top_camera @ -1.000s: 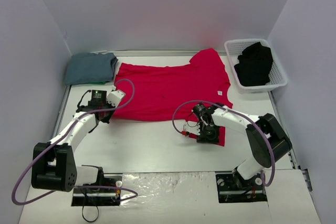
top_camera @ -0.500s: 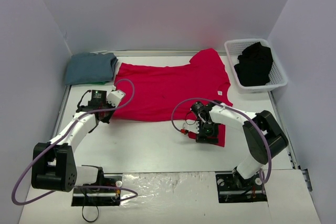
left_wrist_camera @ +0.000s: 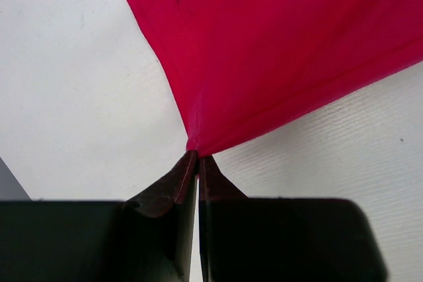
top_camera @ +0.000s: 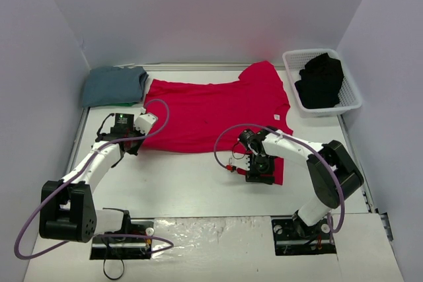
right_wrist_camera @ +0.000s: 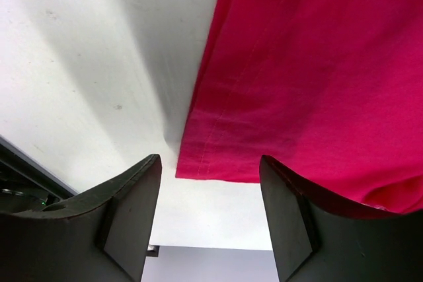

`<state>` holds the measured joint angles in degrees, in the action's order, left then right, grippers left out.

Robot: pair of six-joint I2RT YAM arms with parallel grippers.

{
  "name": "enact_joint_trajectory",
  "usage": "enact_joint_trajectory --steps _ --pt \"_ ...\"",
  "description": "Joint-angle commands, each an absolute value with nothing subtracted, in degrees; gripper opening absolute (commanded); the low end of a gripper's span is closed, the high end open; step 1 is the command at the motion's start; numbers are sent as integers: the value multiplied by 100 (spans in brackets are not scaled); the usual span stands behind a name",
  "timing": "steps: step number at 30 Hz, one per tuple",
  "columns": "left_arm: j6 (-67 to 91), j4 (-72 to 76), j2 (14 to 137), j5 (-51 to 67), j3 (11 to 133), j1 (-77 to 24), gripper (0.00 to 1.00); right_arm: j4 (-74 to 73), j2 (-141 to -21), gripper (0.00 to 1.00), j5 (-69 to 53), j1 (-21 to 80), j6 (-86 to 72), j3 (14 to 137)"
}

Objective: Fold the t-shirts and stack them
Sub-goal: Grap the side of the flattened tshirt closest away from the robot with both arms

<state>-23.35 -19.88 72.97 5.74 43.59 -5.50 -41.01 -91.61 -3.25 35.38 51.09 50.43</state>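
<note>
Left gripper: jaws pinching shut on a corner of the red t-shirt, with the cloth fanning out ahead of the tips.
Right gripper: jaws standing apart, gripping nothing. A hemmed edge of the red t-shirt is lying between and just ahead of them.
Blue-grey t-shirt: lying folded beyond the left gripper.
Black t-shirt: sitting in the basket, well beyond the right gripper.

Spread t-shirt between folded t-shirt and basket
</note>
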Motion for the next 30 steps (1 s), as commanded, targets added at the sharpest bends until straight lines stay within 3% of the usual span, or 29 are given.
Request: enact_joint_trajectory --steps 1,19,26,30 --pt "-2312 -2013 7163 563 4500 -501 2 -4570 -9201 57 -360 3603 5080 5229" --pt "-2338 -2013 7146 615 4456 -501 2 -4509 -10090 56 -273 3814 4791 5493" --pt "-2373 -2004 7066 650 4412 -501 2 -4298 -10327 41 -53 4016 4342 5484" --pt "-2391 -2013 7049 686 4412 -501 2 -4272 -10380 39 -18 4157 4184 5484"
